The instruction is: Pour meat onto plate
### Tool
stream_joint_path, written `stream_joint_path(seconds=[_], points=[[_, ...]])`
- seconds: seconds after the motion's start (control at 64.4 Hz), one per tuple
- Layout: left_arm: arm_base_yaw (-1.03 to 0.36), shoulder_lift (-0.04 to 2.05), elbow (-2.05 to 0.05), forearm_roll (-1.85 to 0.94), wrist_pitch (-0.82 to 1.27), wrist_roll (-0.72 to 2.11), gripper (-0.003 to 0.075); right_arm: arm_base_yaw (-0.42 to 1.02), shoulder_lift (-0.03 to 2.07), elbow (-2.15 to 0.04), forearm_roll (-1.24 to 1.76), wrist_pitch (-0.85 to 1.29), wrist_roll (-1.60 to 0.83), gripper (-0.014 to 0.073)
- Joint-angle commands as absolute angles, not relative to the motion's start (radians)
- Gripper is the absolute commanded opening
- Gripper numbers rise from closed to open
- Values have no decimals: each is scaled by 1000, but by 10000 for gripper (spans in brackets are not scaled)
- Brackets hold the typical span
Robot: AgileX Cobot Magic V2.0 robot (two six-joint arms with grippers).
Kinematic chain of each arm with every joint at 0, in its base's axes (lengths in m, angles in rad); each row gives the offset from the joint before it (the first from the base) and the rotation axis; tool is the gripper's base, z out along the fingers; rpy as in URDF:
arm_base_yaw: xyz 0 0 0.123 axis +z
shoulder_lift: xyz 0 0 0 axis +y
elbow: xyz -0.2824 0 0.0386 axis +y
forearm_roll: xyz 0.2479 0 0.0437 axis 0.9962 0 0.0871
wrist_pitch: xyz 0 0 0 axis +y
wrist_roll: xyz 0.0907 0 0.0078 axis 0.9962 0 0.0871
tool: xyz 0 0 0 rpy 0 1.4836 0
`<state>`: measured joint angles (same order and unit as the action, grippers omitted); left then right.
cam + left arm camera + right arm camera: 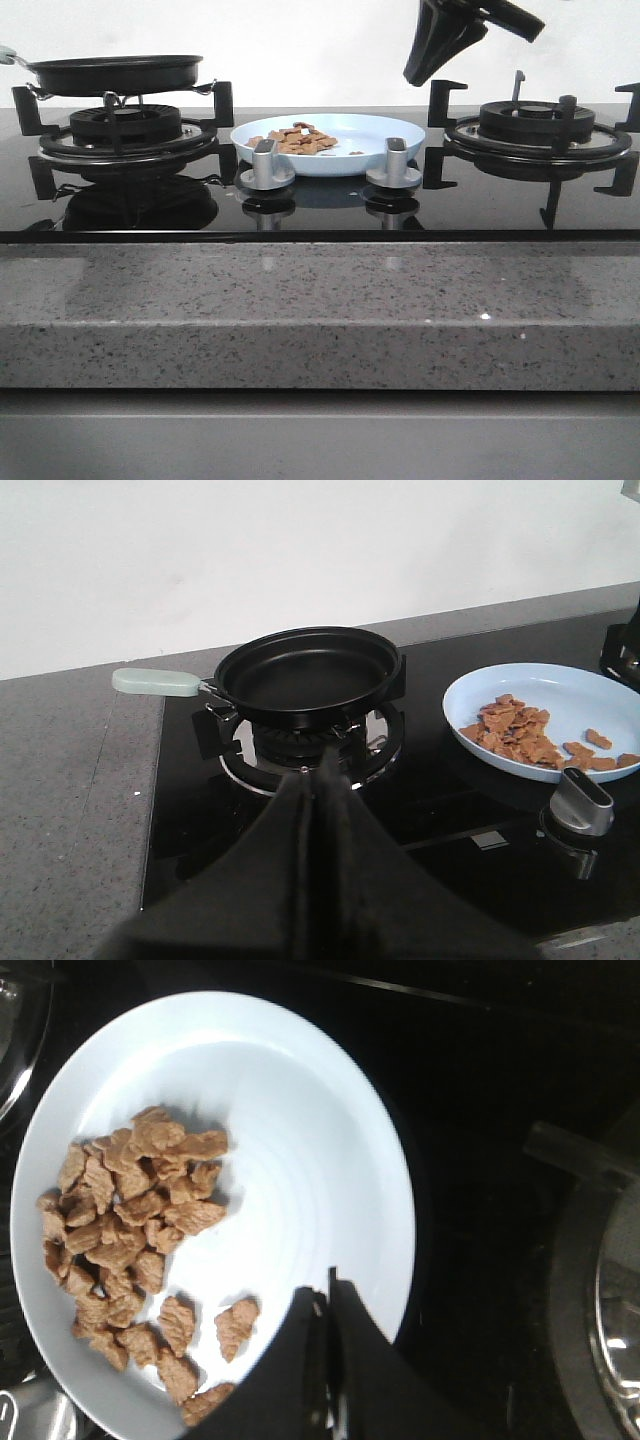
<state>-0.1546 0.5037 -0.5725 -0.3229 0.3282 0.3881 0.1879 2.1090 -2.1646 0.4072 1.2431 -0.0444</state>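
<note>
The pale-blue plate (375, 135) sits on the black hob between the two burners. The meat (298, 139) lies on its left half as a loose pile of small brown chunks; plate (570, 695) and meat (520, 735) also show in the left wrist view, and plate (290, 1140) and meat (130, 1230) in the right wrist view. A black frying pan (115, 72) with a pale green handle rests empty on the left burner (300, 670). My right gripper (420, 72) is shut and empty, above the plate's right edge (328, 1285). My left gripper (318, 770) is shut and empty, in front of the pan.
Two silver knobs (264, 165) (395, 163) stand in front of the plate. The right burner (535, 125) has raised black pan supports. A grey speckled counter (320, 300) runs along the front of the hob.
</note>
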Motion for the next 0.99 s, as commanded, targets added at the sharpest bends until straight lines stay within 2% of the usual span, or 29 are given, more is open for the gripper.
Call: stream_joint_path(seconds=[0.0,0.217,0.59,0.979], points=[[-160,507,-600,-339,258,385,-20,181,2000,-2197,423,1336,-71,-69],[-160,507,-600,-339,258,385,-20,188,1792,-2004,374,1190,-120,-69],[-160,507,-600,-339,258,385,-20,191,1266,-1328,357,819,-240,-69],[-160,507,-600,-342,258,385,-20,191,784,-771,355,474,-266,-69]])
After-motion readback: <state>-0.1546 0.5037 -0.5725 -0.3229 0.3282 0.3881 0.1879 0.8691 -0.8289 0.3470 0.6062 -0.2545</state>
